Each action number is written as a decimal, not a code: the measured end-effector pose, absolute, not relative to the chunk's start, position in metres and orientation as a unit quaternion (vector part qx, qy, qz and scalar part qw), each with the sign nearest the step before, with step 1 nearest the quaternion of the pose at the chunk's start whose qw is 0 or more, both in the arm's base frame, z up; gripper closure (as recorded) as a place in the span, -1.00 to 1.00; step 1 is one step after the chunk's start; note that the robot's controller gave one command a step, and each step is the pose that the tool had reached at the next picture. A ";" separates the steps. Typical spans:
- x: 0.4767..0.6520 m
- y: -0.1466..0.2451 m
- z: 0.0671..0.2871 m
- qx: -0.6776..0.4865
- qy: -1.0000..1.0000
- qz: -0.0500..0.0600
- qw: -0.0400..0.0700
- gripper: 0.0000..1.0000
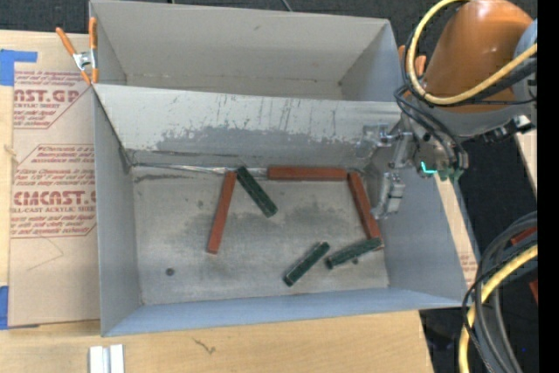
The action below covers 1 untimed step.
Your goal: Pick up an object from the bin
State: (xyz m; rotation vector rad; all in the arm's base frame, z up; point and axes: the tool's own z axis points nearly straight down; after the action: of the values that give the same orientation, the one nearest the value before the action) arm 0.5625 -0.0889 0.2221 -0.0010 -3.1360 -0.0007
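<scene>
My gripper (392, 188) hangs at the bin's right side, close to the right wall. Just to its left and below it lies a red-brown stick (364, 205), slanting down the bin floor. A second red-brown stick (306, 174) lies flat along the back wall and meets the first one at its upper end. In front of the gripper, toward the near wall, rests a short dark green stick (354, 253). Nothing shows held in the gripper.
Another dark green stick (306, 263) lies near the front middle. A third green one (257, 192) and a long red-brown stick (220, 212) form a V at the centre left. The arm with its orange cover and yellow cables stands over the right rim.
</scene>
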 end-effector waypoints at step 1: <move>0.564 -0.089 0.227 0.000 -1.000 0.000 -0.001 -1.00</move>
State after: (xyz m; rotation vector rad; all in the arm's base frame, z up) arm 0.5641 -0.0887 0.2266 0.0009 -3.1440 0.0011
